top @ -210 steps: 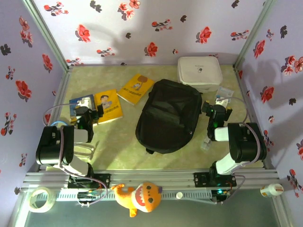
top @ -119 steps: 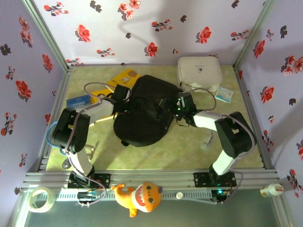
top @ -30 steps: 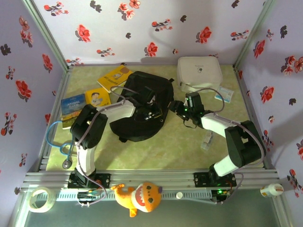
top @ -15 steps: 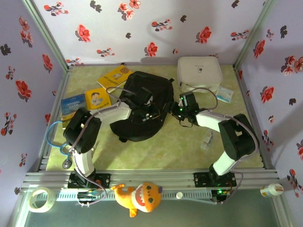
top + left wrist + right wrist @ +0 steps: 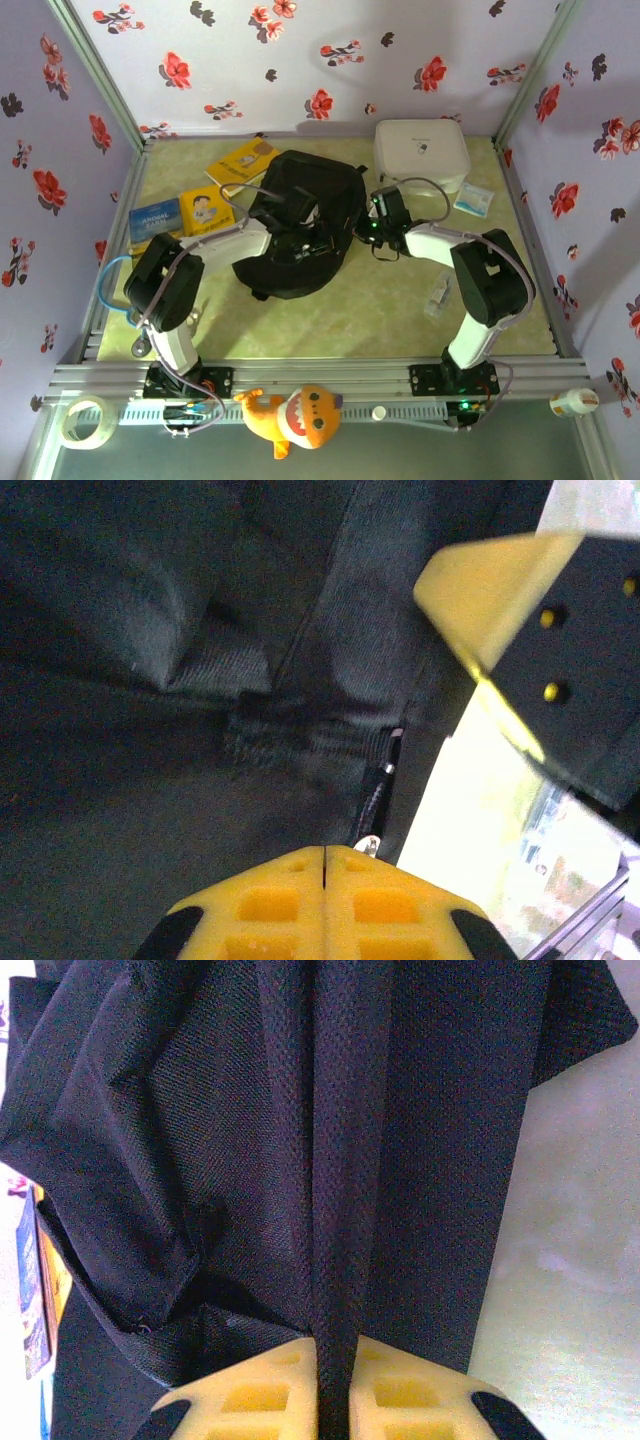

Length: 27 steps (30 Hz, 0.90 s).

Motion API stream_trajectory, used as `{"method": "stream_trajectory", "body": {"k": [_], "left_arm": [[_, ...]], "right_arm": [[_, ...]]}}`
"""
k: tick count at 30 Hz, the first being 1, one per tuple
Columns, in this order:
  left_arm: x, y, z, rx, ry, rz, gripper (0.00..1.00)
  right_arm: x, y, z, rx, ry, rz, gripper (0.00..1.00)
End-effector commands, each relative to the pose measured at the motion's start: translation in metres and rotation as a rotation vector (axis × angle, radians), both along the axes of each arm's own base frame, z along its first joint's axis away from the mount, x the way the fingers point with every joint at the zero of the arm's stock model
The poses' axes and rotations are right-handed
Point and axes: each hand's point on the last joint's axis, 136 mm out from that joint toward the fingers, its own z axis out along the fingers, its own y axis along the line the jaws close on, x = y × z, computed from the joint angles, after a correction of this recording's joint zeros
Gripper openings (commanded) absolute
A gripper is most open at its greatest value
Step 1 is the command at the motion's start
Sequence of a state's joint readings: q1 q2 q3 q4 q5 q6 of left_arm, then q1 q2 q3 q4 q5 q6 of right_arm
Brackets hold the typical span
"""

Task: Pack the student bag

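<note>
Green desk (image 5: 400, 310) under flowered walls (image 5: 300, 60) — the black student bag (image 5: 300, 215) lies mid-desk toward the back, both arms on it. Left hand (image 5: 325, 852) has its fingers pressed together at a zipper (image 5: 378, 790); whether it grips the pull, hard to tell. Right hand (image 5: 335, 1345) pinches the bag's strap (image 5: 335, 1160) — still closing.

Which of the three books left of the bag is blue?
The leftmost book, by the left wall. The middle book and far book, nearer the student bag, are yellow.
</note>
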State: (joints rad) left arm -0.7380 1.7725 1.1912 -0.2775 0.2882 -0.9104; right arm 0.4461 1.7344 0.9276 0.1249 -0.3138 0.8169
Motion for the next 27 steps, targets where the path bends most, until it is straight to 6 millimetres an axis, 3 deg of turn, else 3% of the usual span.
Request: {"method": "stream_trajectory", "body": {"k": [1, 7, 14, 17, 21, 27], "left_arm": [[-0.021, 0.02, -0.001, 0.089, -0.001, -0.069, 0.0], [-0.038, 0.041, 0.0, 0.166, -0.016, -0.137, 0.0], [-0.043, 0.043, 0.004, 0.155, -0.045, -0.155, 0.0], [-0.038, 0.035, 0.008, 0.14, -0.067, -0.165, 0.0], [-0.032, 0.025, 0.012, 0.129, -0.088, -0.184, 0.0], [-0.028, 0.016, 0.011, 0.121, -0.093, -0.201, 0.0]], "right_arm": [[0.027, -0.013, 0.005, -0.108, -0.082, -0.057, 0.1], [0.048, -0.03, -0.005, -0.161, -0.082, -0.141, 0.08], [0.056, -0.022, 0.006, -0.098, -0.1, -0.12, 0.13], [0.046, -0.016, 0.019, -0.051, -0.087, -0.088, 0.28], [0.017, -0.013, 0.026, 0.024, -0.016, -0.06, 0.53], [-0.03, -0.002, 0.016, 0.131, 0.117, -0.053, 0.58]]}}
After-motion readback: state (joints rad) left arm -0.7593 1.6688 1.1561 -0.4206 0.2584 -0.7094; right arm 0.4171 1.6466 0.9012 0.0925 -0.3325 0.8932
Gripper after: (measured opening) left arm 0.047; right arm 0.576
